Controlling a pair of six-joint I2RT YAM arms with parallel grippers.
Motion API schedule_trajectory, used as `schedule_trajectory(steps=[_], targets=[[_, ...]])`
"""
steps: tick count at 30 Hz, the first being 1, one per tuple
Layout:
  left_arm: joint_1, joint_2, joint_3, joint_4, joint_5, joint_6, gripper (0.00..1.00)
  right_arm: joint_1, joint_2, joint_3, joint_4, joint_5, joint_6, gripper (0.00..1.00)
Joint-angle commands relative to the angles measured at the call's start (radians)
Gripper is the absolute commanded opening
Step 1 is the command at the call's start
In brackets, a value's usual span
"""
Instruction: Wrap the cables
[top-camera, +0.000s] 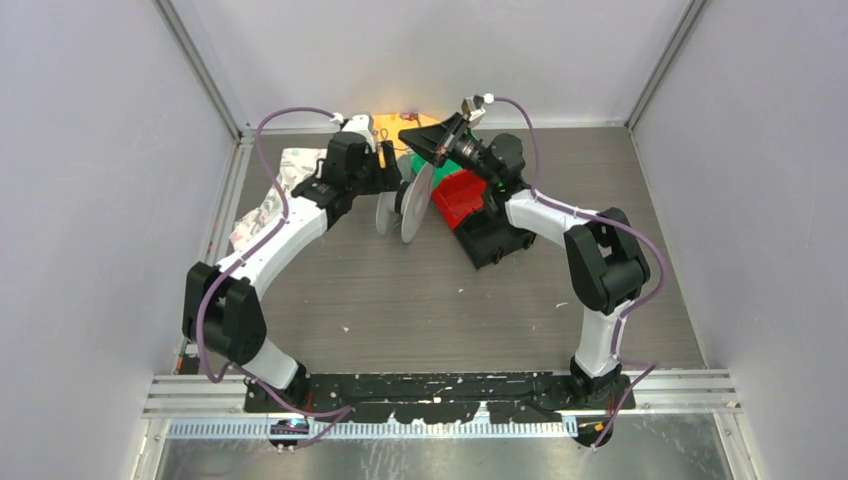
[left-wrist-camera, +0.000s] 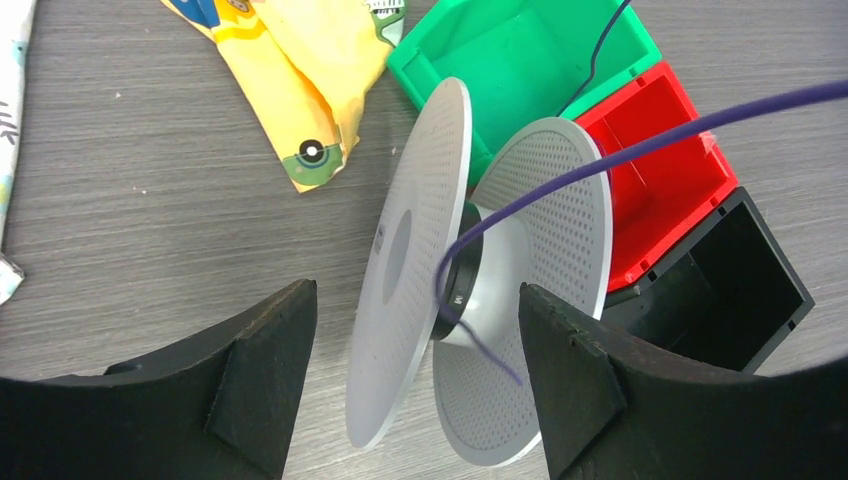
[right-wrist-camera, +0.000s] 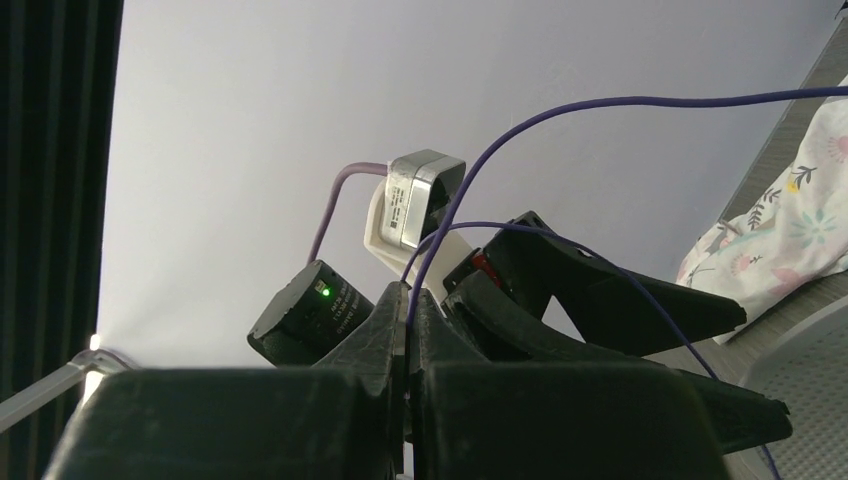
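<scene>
A grey spool (left-wrist-camera: 400, 260) with two perforated discs and a black hub stands on edge on the table; it also shows in the top view (top-camera: 412, 205). The thin purple cable (left-wrist-camera: 620, 155) loops round the hub, with a short end trailing down, and runs up to the right out of frame. My left gripper (left-wrist-camera: 420, 390) is open, its fingers on either side of the spool's near rim, just above it. My right gripper (right-wrist-camera: 408, 300) is shut on the cable (right-wrist-camera: 560, 110), raised behind the spool (top-camera: 428, 140). The cable arcs from its fingertips to the right.
A green bin (left-wrist-camera: 520, 60), a red bin (left-wrist-camera: 660, 170) and a black bin (left-wrist-camera: 740, 280) sit side by side right of the spool. A yellow packet (left-wrist-camera: 290, 70) lies behind it. A floral cloth (top-camera: 270, 195) lies at the left wall.
</scene>
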Motion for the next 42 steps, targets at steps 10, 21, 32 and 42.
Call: schedule_trajectory(steps=[10, 21, 32, 42], targets=[[0.002, -0.029, -0.012, 0.053, 0.000, -0.021, 0.73, 0.009, 0.084, 0.078, 0.134, 0.007, 0.053, 0.01], [0.002, 0.010, -0.029, 0.076, 0.020, 0.022, 0.67, 0.009, 0.087, 0.077, 0.136, 0.008, 0.059, 0.01], [0.001, 0.037, -0.046, 0.099, 0.043, 0.043, 0.64, 0.010, 0.094, 0.080, 0.149, 0.010, 0.071, 0.01], [0.001, 0.041, -0.061, 0.107, 0.031, 0.082, 0.52, 0.009, 0.096, 0.077, 0.144, 0.015, 0.073, 0.00]])
